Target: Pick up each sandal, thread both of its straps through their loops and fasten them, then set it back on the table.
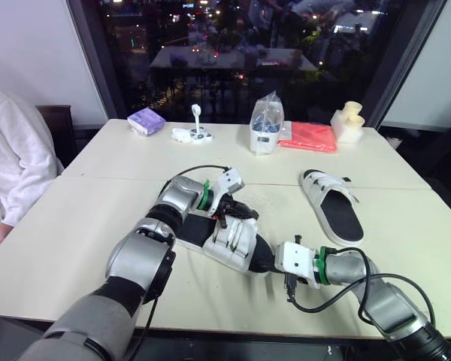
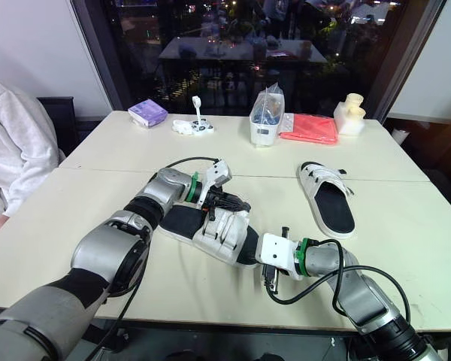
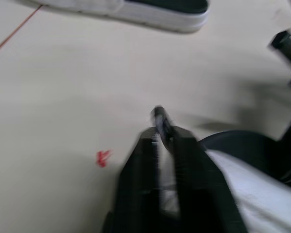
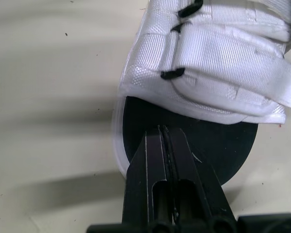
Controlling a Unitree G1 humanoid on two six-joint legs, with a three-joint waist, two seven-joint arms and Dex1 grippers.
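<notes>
Apparently, white sandal (image 4: 140,80), 2 straps (image 4: 233,60), not both fastened.

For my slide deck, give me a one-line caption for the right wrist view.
Shut right pincer over the black toe of a white-strapped sandal on the table.

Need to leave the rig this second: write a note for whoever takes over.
Left gripper: shut, at the near sandal's straps; unclear whether it pinches one.
Right gripper: shut, over that sandal's black footbed.
It lies on the table.
Second sandal lies apart, to the robot's right, untouched.
Done: no fastening confirmable.
Left: finish these straps, then do the second sandal.
</notes>
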